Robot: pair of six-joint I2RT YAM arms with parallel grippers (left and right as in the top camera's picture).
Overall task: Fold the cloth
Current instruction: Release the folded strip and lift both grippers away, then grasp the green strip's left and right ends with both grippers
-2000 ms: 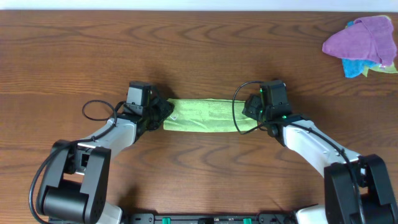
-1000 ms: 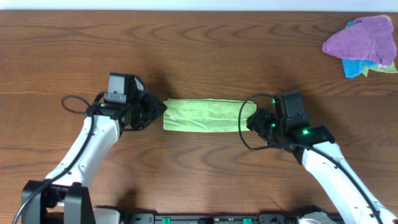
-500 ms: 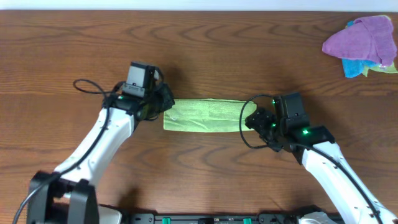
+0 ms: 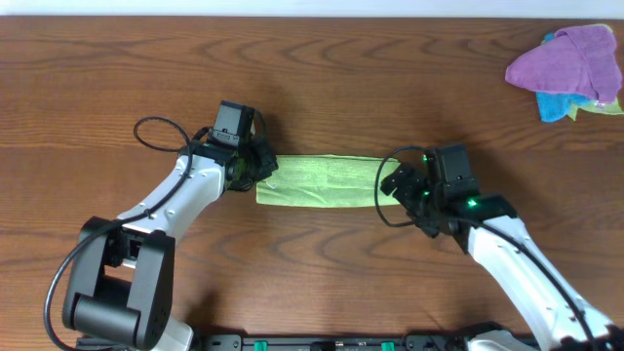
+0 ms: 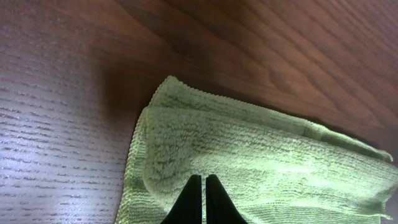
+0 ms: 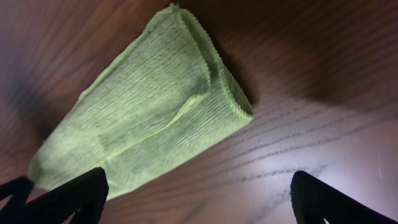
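Cloth (image 4: 317, 181), narrow lime strip, left gripper (image 5: 199, 180) closed tight, empty, over its left end; right gripper (image 4: 397, 185) spread wide, empty — best pinch every layer at one end before folding across.

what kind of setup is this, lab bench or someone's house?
Probably a lab-style robot test bench, not a home: left arm and right arm at one wood-grain table, the lime-green cloth between them, a pile of spare cloths at one corner.

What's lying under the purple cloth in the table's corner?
A bright blue cloth pokes out beneath the purple cloth, with a yellow-green sliver beside it. The rest of both is covered.
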